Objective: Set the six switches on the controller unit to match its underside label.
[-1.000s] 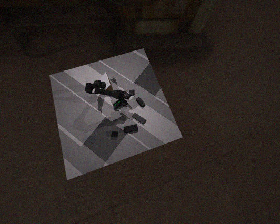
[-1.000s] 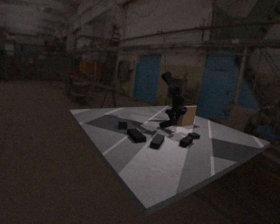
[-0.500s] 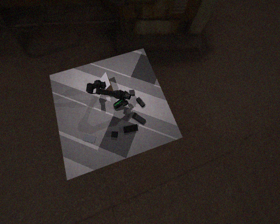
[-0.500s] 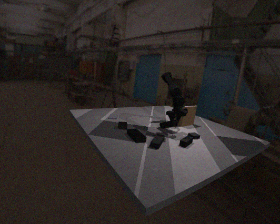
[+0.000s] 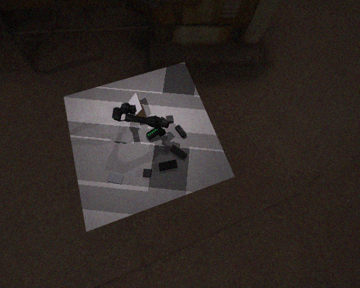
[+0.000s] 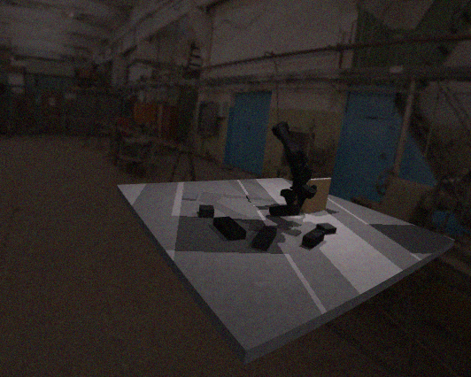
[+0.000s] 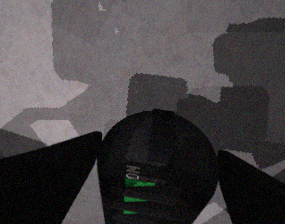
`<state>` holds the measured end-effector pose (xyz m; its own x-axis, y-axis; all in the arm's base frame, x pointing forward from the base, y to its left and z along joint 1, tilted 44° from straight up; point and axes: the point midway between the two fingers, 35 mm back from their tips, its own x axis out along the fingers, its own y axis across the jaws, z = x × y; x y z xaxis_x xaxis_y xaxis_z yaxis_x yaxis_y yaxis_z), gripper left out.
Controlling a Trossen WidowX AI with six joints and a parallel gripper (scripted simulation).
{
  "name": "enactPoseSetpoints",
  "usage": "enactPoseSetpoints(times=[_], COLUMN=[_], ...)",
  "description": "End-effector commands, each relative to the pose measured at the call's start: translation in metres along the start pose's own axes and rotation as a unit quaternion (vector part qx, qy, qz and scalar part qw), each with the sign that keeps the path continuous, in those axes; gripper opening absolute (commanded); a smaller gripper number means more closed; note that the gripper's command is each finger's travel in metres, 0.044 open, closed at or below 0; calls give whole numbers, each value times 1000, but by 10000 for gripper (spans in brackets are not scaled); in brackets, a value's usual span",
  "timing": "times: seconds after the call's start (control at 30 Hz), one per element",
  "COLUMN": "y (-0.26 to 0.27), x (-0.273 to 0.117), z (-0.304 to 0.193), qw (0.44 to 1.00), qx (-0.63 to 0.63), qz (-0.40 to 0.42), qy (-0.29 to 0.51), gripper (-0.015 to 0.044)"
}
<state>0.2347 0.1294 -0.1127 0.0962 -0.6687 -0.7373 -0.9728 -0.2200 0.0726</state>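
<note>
The dark grey controller unit (image 5: 154,134) (image 6: 282,211) (image 7: 145,198) looks close to level, low at the bench (image 5: 103,199) (image 6: 232,283). Whether its whole base touches cannot be told. Its top faces up in the top view, with a row of green switch marks. The wrist view shows its rounded near end, an ON mark and a few green marks; the other switches are cut off. My gripper (image 5: 161,131) (image 6: 295,206) (image 7: 158,147) is shut on the unit's rounded end, one finger at each side. The label underneath is hidden, and the exact switch positions are too small to read.
Dark modules (image 5: 178,151) (image 5: 168,165) (image 5: 181,131) lie in front of and beside the arm. Small blocks (image 5: 170,118) (image 5: 147,173) lie near them. An upright panel (image 5: 135,101) (image 6: 319,196) stands behind the arm. A flat pale square (image 5: 116,178) lies apart. Striped shadows cross the bench.
</note>
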Motion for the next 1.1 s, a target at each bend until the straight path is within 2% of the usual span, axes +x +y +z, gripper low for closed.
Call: enactPoseSetpoints(times=[0.0, 1.07], y=[0, 1], x=[4, 27], z=[0, 10], qw=[1000, 1000], qx=[1, 1], qz=[2, 2], qy=[3, 3], gripper=[338, 338])
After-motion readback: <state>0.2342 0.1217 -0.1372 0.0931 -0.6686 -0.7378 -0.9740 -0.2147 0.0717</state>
